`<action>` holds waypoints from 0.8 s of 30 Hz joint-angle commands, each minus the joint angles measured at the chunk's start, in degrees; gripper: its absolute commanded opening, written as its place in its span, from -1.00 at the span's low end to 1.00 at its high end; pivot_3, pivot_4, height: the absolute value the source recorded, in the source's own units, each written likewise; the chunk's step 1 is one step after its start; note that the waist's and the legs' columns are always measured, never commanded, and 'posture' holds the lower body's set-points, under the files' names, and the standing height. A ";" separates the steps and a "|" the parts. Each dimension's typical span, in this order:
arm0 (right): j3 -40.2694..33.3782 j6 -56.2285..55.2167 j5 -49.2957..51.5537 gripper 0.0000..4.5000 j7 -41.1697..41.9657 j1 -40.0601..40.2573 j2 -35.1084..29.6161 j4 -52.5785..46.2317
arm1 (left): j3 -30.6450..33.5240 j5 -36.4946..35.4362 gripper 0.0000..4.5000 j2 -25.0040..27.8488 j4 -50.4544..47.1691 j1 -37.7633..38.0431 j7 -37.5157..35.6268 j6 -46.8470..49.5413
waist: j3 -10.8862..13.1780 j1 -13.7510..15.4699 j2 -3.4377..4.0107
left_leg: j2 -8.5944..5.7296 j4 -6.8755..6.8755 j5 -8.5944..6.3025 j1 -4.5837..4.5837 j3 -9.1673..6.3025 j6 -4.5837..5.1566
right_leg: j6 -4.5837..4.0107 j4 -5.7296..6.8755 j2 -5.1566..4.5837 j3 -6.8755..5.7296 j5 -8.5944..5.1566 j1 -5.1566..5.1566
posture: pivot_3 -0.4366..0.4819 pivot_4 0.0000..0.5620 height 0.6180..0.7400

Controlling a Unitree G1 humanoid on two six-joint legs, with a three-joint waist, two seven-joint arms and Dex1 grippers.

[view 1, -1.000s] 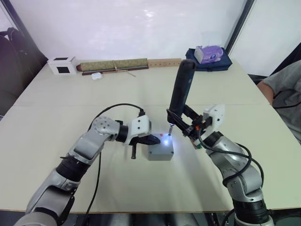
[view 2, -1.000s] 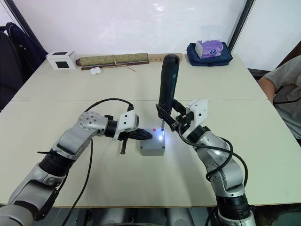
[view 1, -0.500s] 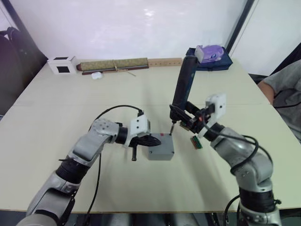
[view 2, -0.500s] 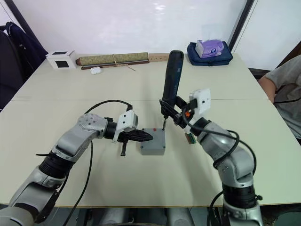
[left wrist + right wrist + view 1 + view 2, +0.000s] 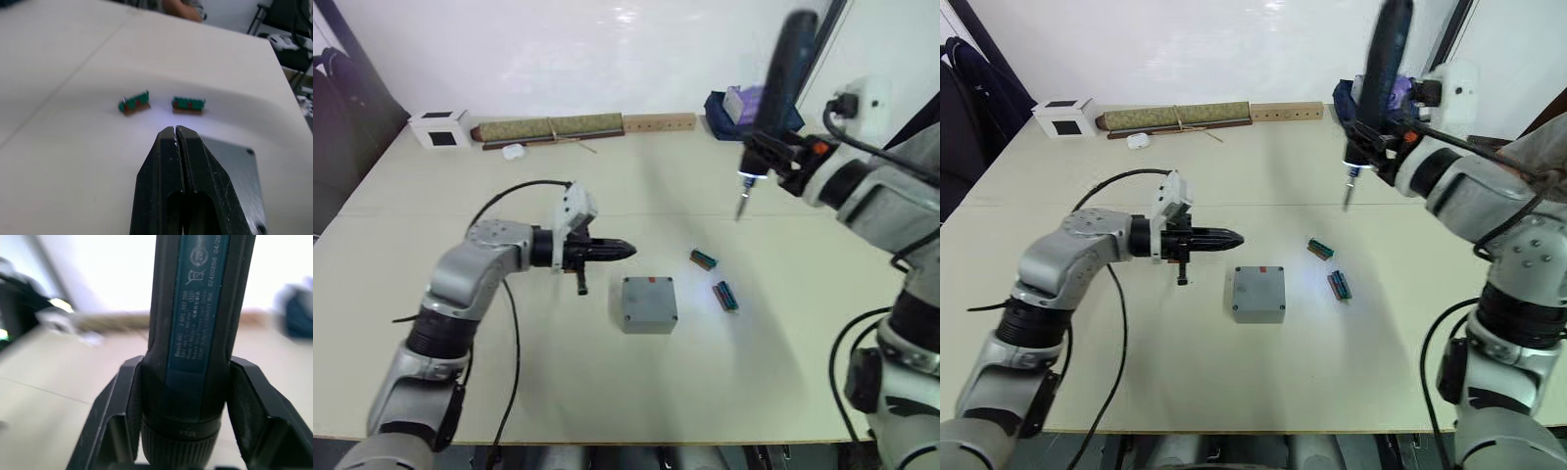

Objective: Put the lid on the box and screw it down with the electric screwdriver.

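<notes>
The grey box [image 5: 649, 325] stands mid-table with the lid [image 5: 648, 298] lying flat on top; a red mark shows at its far edge. My left gripper [image 5: 625, 250] hovers just left of and behind it, shut and empty, its fingertips [image 5: 175, 133] pressed together over the lid's corner [image 5: 234, 171]. My right gripper [image 5: 771, 159] is raised high at the back right, shut on the black electric screwdriver [image 5: 785, 69], which stands upright with its bit pointing down and its tip light lit. In the right wrist view both fingers [image 5: 117, 416] clamp the tool's barrel [image 5: 195, 333].
Two small green strips [image 5: 703, 258] [image 5: 725, 295] lie right of the box. Along the far edge sit a white cube [image 5: 440, 128], a rolled mat [image 5: 548, 130], a wooden bar [image 5: 658, 122] and a blue bag [image 5: 1371, 106]. A person's sleeve [image 5: 1540, 149] shows at the right.
My right arm has lifted the screwdriver off the box and swung it up and back to the right. My left gripper has drawn back left from the box.
</notes>
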 commanded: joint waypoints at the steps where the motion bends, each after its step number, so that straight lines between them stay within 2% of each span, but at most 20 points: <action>1: -1.70 9.48 0.46 -0.19 3.28 2.48 -8.27 2.32 | 0.65 -2.81 -1.00 3.27 -4.20 -0.71 -5.55 -1.31 | 0.02 0.09 0.03 | 0.00 -0.03 0.00 0.00 0.03 0.00 | 0.00 -0.01 0.00 0.01 0.00 0.00 | -0.05 -0.47 1.00; 4: -1.41 19.35 1.54 -0.19 9.21 7.28 -17.01 13.34 | -0.55 -3.08 -1.00 6.09 -7.93 -1.29 -8.81 -2.27 | 0.04 0.35 0.00 | 0.01 -0.07 -0.01 -0.07 0.06 0.02 | -0.01 -0.23 0.02 -0.09 -0.01 0.06 | -0.05 -0.47 1.00; 6: 2.82 21.29 3.02 -0.19 15.38 9.73 -22.42 15.64 | -1.55 -3.40 -1.00 6.80 -10.04 -1.26 -9.53 -2.17 | 0.08 0.29 0.08 | -0.06 -0.07 -0.03 -0.07 0.13 0.05 | -0.01 -0.29 -0.08 -0.06 -0.01 0.08 | -0.05 -0.47 1.00; 9: 8.49 20.79 1.95 -0.19 24.93 10.84 -26.62 14.84 | -1.03 -5.91 -1.00 5.33 -11.30 -0.87 -8.18 0.38 | 0.25 -0.54 0.36 | -0.06 -0.06 -0.06 -0.03 0.25 0.11 | 0.02 -0.30 -0.05 0.10 0.01 0.05 | -0.05 -0.47 1.00; 12: 13.52 21.17 -1.76 -0.19 27.52 8.36 -26.66 17.94 | -1.98 -5.05 -1.00 4.18 -12.46 0.52 -5.75 0.31 | 0.28 -1.89 0.39 | 0.01 -0.04 -0.10 0.10 0.25 0.17 | 0.03 -0.21 0.19 0.20 0.01 0.04 | -0.05 -0.47 1.00; 17: 17.07 19.58 -7.41 -0.19 30.45 7.52 -25.99 21.90 | -1.77 -6.30 -1.00 3.56 -14.12 1.42 -2.98 1.58 | 0.29 -1.45 0.37 | 0.08 -0.04 -0.09 0.06 0.25 0.17 | 0.01 -0.17 0.35 0.18 0.00 0.00 | -0.05 -0.47 1.00; 24: 22.07 13.86 -16.34 -0.19 34.06 5.73 -24.04 28.64 | -2.24 -6.18 -1.00 3.51 -14.79 3.66 -1.10 1.17 | 0.31 -1.18 0.37 | -0.08 0.01 -0.09 0.00 0.24 0.16 | 0.09 -0.22 0.04 0.24 0.04 -0.01 | -0.05 -0.47 1.00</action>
